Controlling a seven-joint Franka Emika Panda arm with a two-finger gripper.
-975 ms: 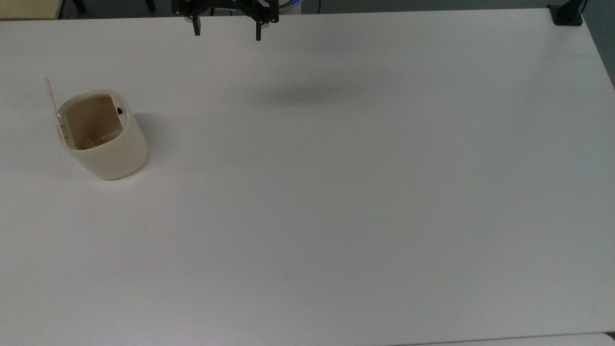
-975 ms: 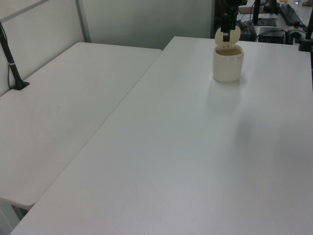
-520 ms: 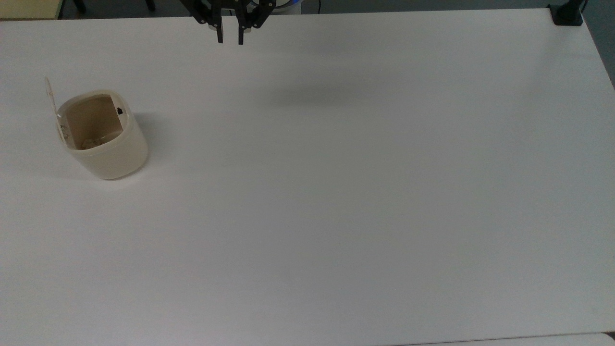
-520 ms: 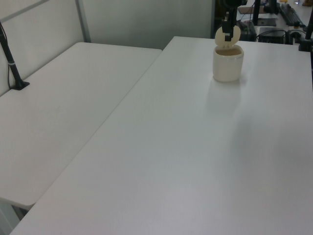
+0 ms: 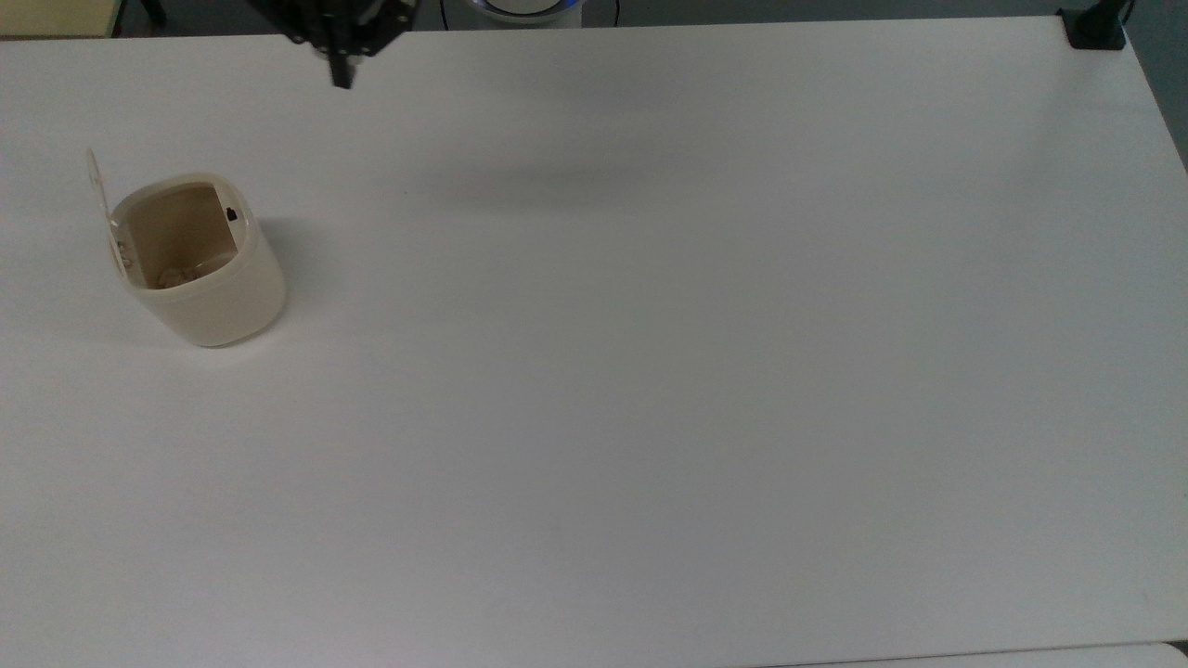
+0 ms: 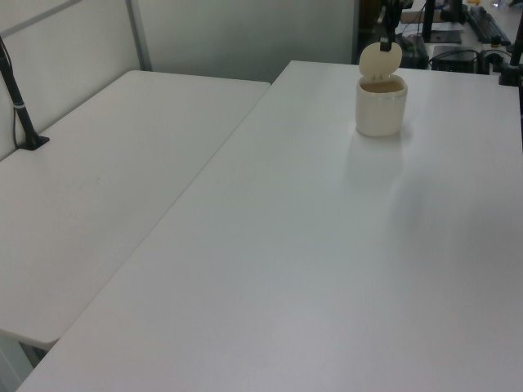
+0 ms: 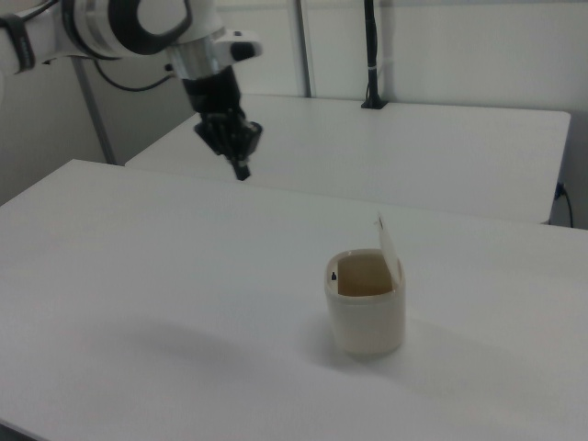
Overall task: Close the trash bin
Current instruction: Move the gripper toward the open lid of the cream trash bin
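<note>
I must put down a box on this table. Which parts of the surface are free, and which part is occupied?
Nearly all of the table is bare. In the top view, everything to the right of the trash bin is free. The crowded part is the top view's left, where the bin stands with its lid up; the hand hangs above the far edge.

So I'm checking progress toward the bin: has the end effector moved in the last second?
Yes. In the top view the end effector has shifted left along the table's far edge, toward the bin.

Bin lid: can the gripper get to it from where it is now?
Probably yes. The lid stands upright and open on the bin, and the table between it and the shut gripper is bare.
</note>
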